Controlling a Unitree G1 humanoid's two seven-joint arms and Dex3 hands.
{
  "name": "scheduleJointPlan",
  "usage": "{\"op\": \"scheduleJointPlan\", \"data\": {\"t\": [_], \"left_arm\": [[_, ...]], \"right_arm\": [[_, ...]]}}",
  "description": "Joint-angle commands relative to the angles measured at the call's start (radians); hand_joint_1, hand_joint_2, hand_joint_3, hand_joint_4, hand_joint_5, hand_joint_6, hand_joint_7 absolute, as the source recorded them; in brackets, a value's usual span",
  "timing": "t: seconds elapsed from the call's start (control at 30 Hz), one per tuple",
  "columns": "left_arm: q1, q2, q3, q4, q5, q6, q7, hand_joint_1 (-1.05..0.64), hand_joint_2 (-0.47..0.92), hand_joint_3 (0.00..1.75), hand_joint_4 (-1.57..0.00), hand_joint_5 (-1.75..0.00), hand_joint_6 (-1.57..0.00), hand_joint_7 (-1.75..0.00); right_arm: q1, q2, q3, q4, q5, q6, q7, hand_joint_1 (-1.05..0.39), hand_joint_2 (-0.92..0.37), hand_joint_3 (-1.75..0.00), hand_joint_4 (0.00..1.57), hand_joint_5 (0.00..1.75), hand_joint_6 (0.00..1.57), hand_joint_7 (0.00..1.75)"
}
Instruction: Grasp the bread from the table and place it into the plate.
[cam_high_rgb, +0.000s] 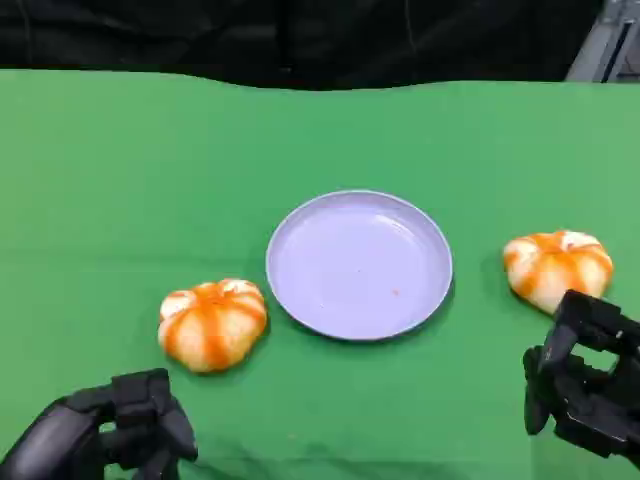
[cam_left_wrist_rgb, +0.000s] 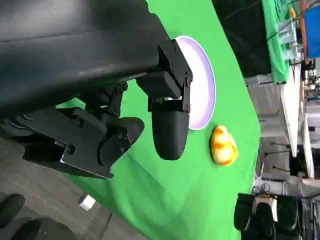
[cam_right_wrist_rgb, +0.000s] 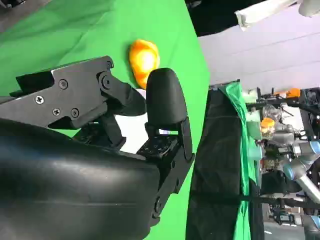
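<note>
**benchwatcher:** Bread first: two round orange-and-white striped bread rolls sit on the green cloth-covered bench (cam_high_rgb: 100, 160), one (cam_high_rgb: 212, 323) just beside the near-left rim of the shallow round lilac plate (cam_high_rgb: 359, 264), the other (cam_high_rgb: 557, 267) off to the plate's right with a clear gap. Neither is in the plate, so nothing's been placed yet. Reckon they're set either side so each arm has one within easy reach.

**g1_tinkerer:** Makes sense. What are the hands doing?

**benchwatcher:** Left black robot hand (cam_high_rgb: 125, 430) sits low at the near edge, just short of the left roll, not touching it. Fingers are closed with nothing between them. Right black robot hand (cam_high_rgb: 585, 385) is right up by the right roll, fingers also closed and holding nothing; from the head view I can't tell whether a fingertip touches it.

**g1_tinkerer:** So which roll goes?

**benchwatcher:** My guess is the left one, since that roll's closer to the plate. The roll looks soft and domed, so fingers probably need to wrap round the sides rather than press down on top. The plate rim is low, so a short lift should get over it.
</note>
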Motion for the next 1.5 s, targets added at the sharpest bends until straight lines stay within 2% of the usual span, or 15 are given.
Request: {"op": "scheduleJointPlan", "data": {"t": [0.03,0.3,0.4,0.43,0.47,0.5,0.53,0.6,0.67,0.73,0.9,0.97,1.1,1.3,1.5], "left_arm": [[0.012,-0.003,-0.006,-0.03,0.013,-0.03,0.026,0.02,0.71,0.95,-0.76,-1.58,-0.76,-1.37],[0.015,-0.01,-0.001,-0.05,0.0,-0.048,0.036,0.03,0.68,1.03,-0.76,-1.6,-0.75,-1.41],[0.018,-0.006,0.007,-0.073,0.05,-0.102,0.064,0.03,0.64,1.02,-0.72,-1.51,-0.73,-1.34],[0.012,0.01,0.008,-0.106,0.131,-0.139,0.09,-0.01,0.65,0.95,-0.68,-1.41,-0.7,-1.26],[0.005,0.028,0.006,-0.145,0.217,-0.161,0.115,-0.11,0.76,0.65,-0.65,-1.13,-0.72,-0.98],[-0.005,0.05,0.005,-0.193,0.333,-0.177,0.143,-0.18,0.84,0.44,-0.66,-0.88,-0.76,-0.72],[-0.02,0.075,-0.001,-0.251,0.478,-0.169,0.166,-0.29,0.89,0.29,-0.67,-0.54,-0.81,-0.39],[-0.054,0.103,-0.019,-0.314,0.698,-0.149,0.195,-0.45,0.91,0.2,-0.65,-0.21,-0.8,-0.13],[-0.111,0.125,-0.056,-0.312,0.902,-0.146,0.216,-0.59,0.92,0.16,-0.56,-0.07,-0.71,-0.03],[-0.163,0.137,-0.098,-0.299,1.066,-0.129,0.21,-0.75,0.92,0.18,-0.36,-0.01,-0.54,-0.01],[-0.318,0.146,-0.214,-0.221,1.328,-0.036,0.052,-0.86,0.92,0.24,-0.03,0.0,-0.27,0.0],[-0.335,0.142,-0.233,-0.212,1.362,-0.015,0.035,-0.87,0.92,0.24,-0.01,0.0,-0.24,0.0],[-0.486,0.109,-0.337,0.019,1.427,0.052,-0.023,-0.87,0.92,0.24,0.0,0.0,-0.17,0.0],[-0.583,0.054,-0.41,0.293,1.39,0.095,0.094,-0.89,0.92,0.27,0.0,0.0,-0.19,-0.01],[-0.631,0.033,-0.459,0.468,1.342,0.115,0.197,-0.93,0.92,0.34,0.0,0.0,-0.2,-0.01]], "right_arm": [[0.004,-0.022,-0.016,-0.004,0.009,0.0,0.009,-0.02,-0.78,-0.82,0.83,1.75,0.71,1.59],[0.009,-0.021,-0.012,-0.014,-0.003,0.008,-0.005,-0.01,-0.78,-0.82,0.83,1.75,0.72,1.59],[0.008,-0.025,-0.009,-0.018,-0.007,0.018,-0.01,-0.02,-0.79,-0.82,0.82,1.75,0.71,1.59],[0.006,-0.026,-0.009,-0.013,-0.008,0.014,-0.008,-0.02,-0.79,-0.82,0.82,1.75,0.71,1.6],[0.004,-0.027,-0.009,-0.01,-0.009,0.01,-0.007,-0.02,-0.79,-0.82,0.82,1.75,0.7,1.6],[0.003,-0.027,-0.009,-0.006,-0.01,0.006,-0.006,-0.02,-0.79,-0.82,0.82,1.75,0.7,1.6],[0.002,-0.026,-0.009,-0.002,-0.009,0.003,-0.004,-0.03,-0.78,-0.82,0.82,1.75,0.7,1.6],[0.001,-0.025,-0.009,0.002,-0.005,0.006,-0.001,-0.03,-0.78,-0.82,0.82,1.75,0.7,1.61],[0.0,-0.026,-0.008,0.003,-0.005,0.009,-0.001,-0.02,-0.78,-0.82,0.82,1.75,0.7,1.61],[0.003,-0.027,-0.009,0.002,-0.004,0.005,0.002,-0.02,-0.78,-0.82,0.82,1.75,0.7,1.61],[0.013,-0.03,-0.004,-0.011,-0.012,0.006,0.002,-0.02,-0.78,-0.81,0.82,1.75,0.7,1.6],[0.015,-0.03,-0.004,-0.012,-0.013,0.007,0.002,-0.02,-0.78,-0.81,0.82,1.75,0.7,1.6],[0.028,-0.022,0.004,-0.038,-0.029,0.011,-0.021,-0.03,-0.78,-0.81,0.82,1.75,0.7,1.61],[0.04,-0.026,0.007,-0.059,-0.013,0.026,-0.012,-0.04,-0.79,-0.8,0.81,1.75,0.69,1.61],[0.048,-0.027,0.005,-0.076,-0.006,0.035,-0.01,-0.04,-0.79,-0.8,0.81,1.75,0.69,1.6]]}}
